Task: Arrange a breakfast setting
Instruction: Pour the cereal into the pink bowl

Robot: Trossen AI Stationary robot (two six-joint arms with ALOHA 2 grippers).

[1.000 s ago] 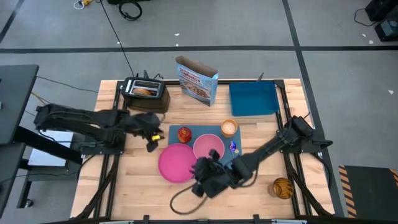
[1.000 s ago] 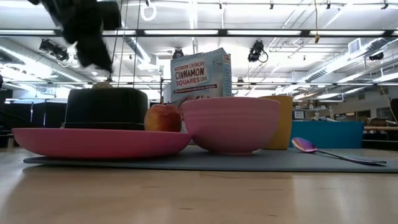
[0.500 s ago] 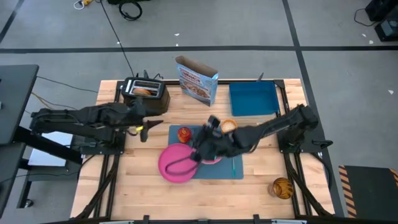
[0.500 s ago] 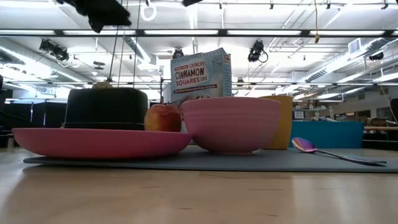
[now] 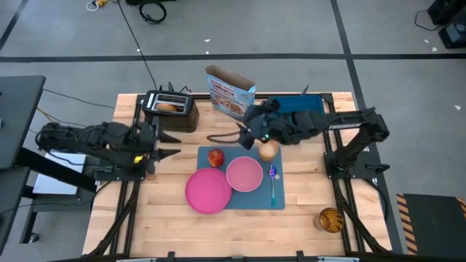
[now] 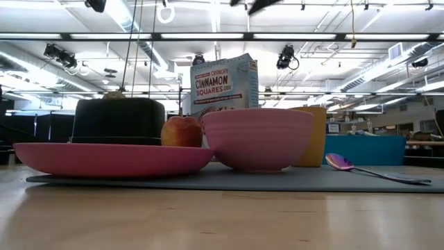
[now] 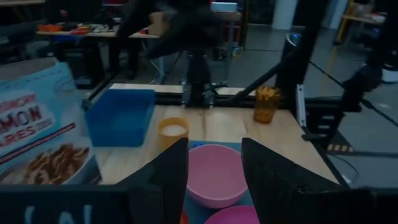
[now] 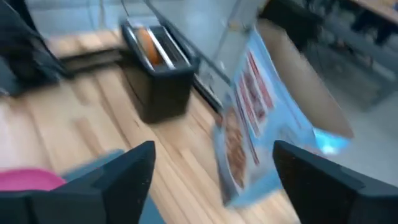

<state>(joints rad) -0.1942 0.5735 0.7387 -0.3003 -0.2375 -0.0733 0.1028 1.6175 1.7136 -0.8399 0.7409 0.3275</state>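
The blue placemat [image 5: 251, 198] lies at the table's middle. On it rest the flat pink plate [image 5: 209, 191], the pink bowl [image 5: 244, 173], the red-orange apple [image 5: 215, 156], the tan cup [image 5: 269, 149] and the blue-purple-handled spoon [image 5: 273, 182]. My right gripper [image 5: 246, 132] hangs open and empty in the air just beyond the mat's far edge, near the cup. My left gripper [image 5: 169, 144] is open and empty left of the mat, pointing at the bowl [image 7: 214, 186]. The low view shows the plate [image 6: 111, 158], bowl [image 6: 257, 139], apple [image 6: 182, 130], cup [image 6: 316, 135] and spoon [image 6: 368, 169].
A black toaster [image 5: 170, 109] with toast, a cereal box [image 5: 230, 93] and a deep blue tray [image 5: 296, 115] stand along the far edge. An amber glass [image 5: 330, 219] stands at the near right corner. Bare wood shows in front of the mat.
My right gripper has swung from the table's near edge, over the plate and bowl, up and toward the far edge, and now hangs beside the cup. My left gripper has drawn back toward the table's left edge and risen out of the low view. The setting has not moved.
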